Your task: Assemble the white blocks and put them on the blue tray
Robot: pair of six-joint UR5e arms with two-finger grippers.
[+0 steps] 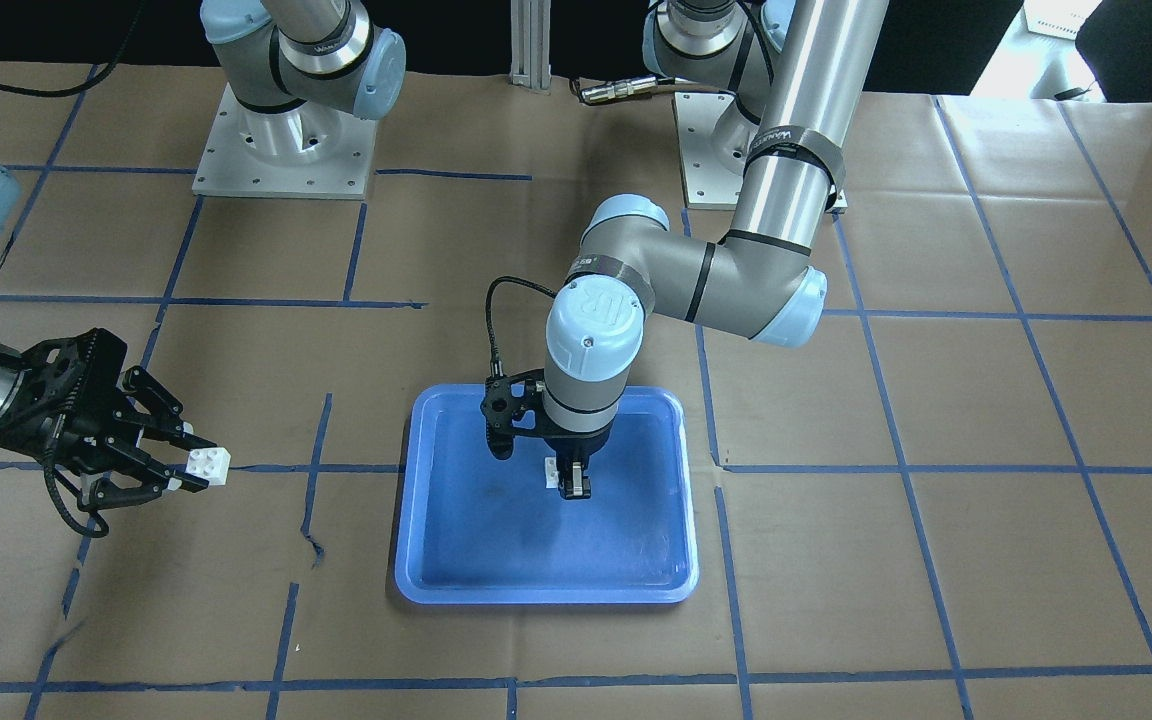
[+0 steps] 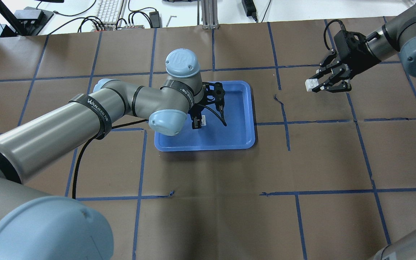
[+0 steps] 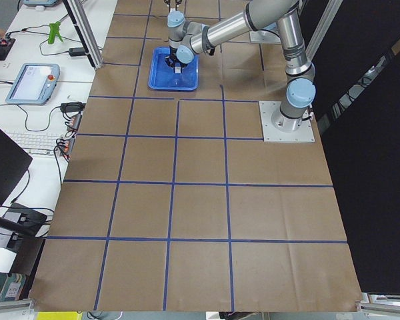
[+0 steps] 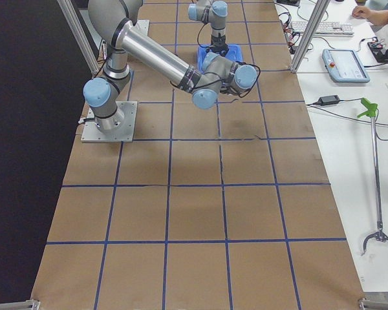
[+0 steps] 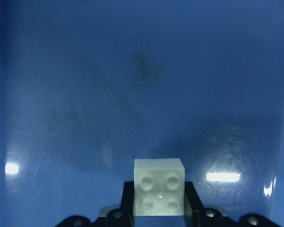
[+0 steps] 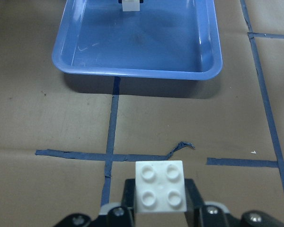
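Left claw is opening around the first brick, low over the inside of the blue tray; whether that brick touches the tray floor cannot be told. Right claw is clamped on the second brick, above the desk and well apart from the tray, on the robot's right side. The two white bricks are not yet joined; assembly is judged outstanding.

Hazards noted:
- Each brick shows its studs toward its own wrist camera; bringing them together as held would likely put studs against the wrong face, so no lock.
- Slight skew between the bricks at contact could jam the studs or twist a brick out of its grip.
- Both claws must meet in a small space over the tray; fingers may collide.
- Pressing down hard could shove the tray along the paper.
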